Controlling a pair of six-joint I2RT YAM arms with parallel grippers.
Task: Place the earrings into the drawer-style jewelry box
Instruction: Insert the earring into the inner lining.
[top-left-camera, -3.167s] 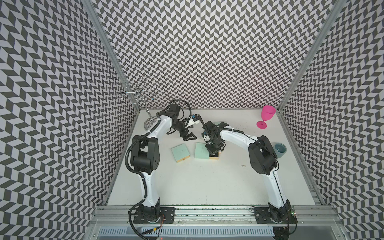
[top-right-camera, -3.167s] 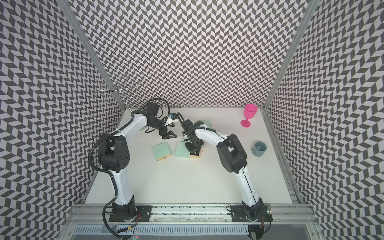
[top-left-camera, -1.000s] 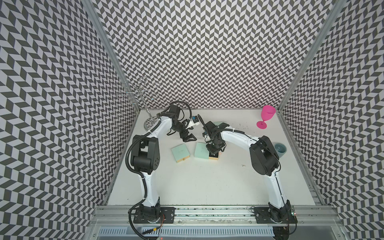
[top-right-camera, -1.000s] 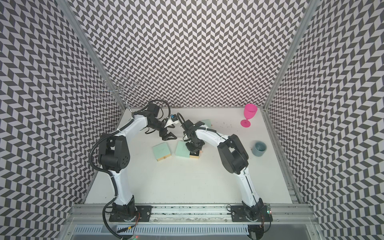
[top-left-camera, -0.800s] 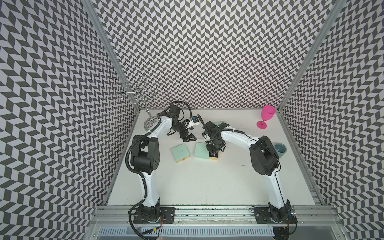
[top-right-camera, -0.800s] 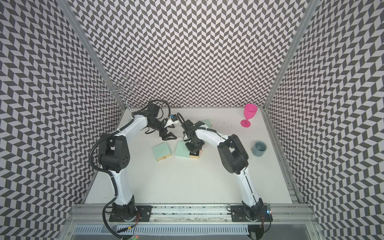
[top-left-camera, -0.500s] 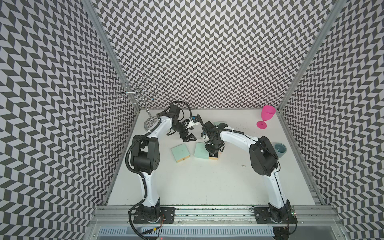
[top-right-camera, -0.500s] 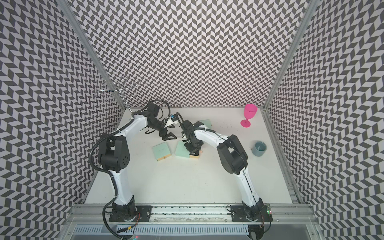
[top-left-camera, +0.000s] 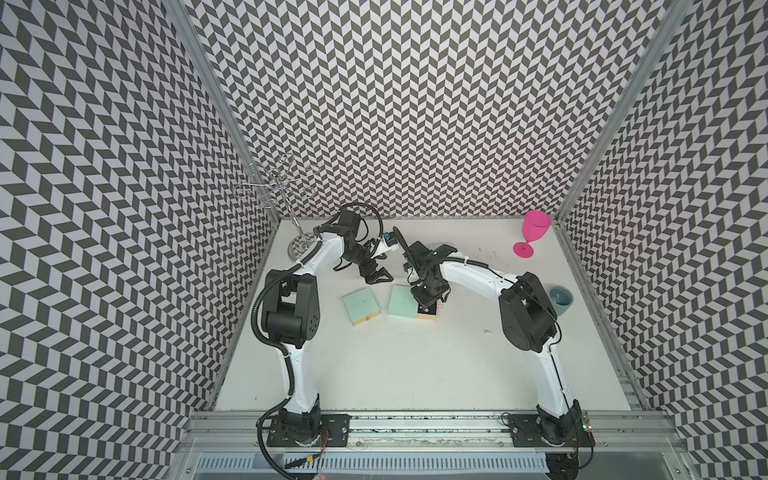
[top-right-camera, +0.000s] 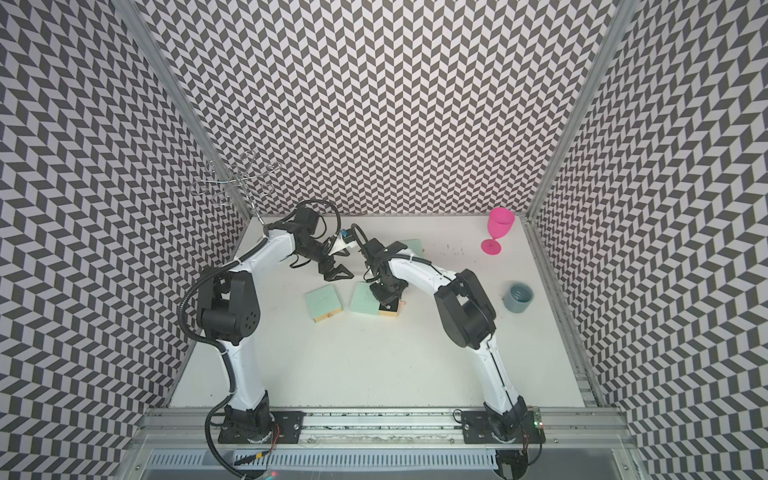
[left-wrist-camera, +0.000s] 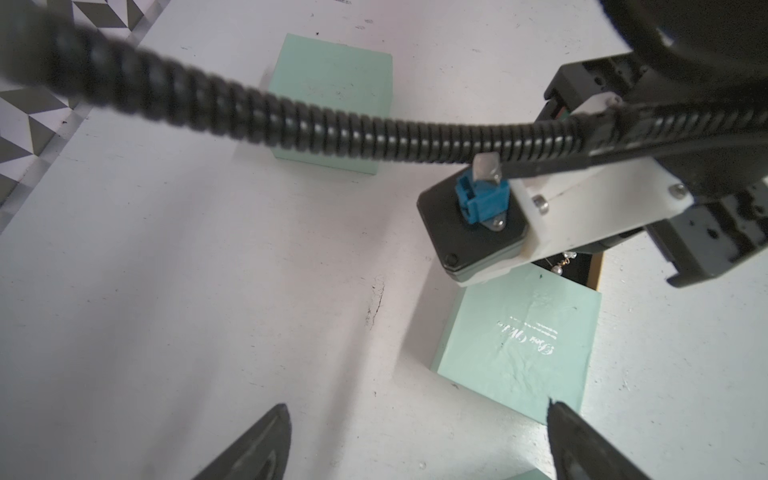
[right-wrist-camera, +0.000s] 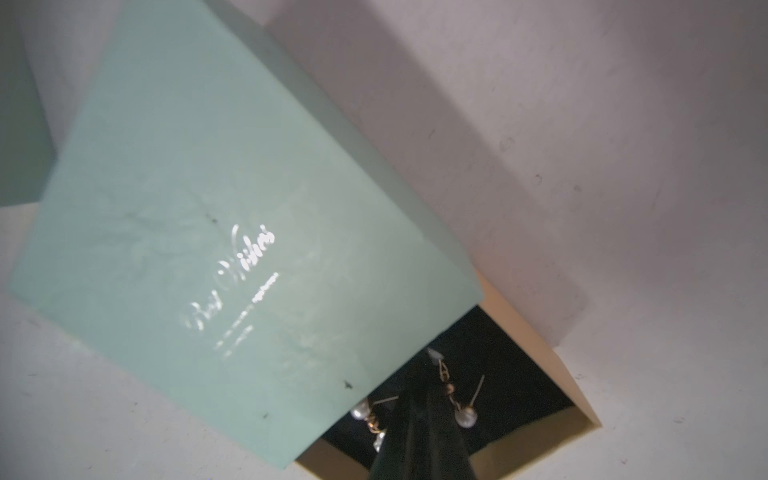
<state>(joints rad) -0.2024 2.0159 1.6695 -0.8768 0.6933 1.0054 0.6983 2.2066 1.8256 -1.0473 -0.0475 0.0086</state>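
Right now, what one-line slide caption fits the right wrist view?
Shut jaws of the right gripper reach into the open black-lined drawer of the mint-green jewelry box, beside pearl earrings.

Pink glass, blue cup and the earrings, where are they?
pink glass (top-left-camera: 537, 224), in a top view, on its bowl.
blue cup (top-left-camera: 561, 309), in a top view, on its wall.
earrings (right-wrist-camera: 465, 417), right wrist view, on a pearl.

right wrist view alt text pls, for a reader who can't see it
The right gripper, shut, reaches into the open drawer of a mint-green jewelry box, with small pearl earrings on either side of it against the black lining. Silver script on the box top reads Best Wishes; the box sits on a white table.
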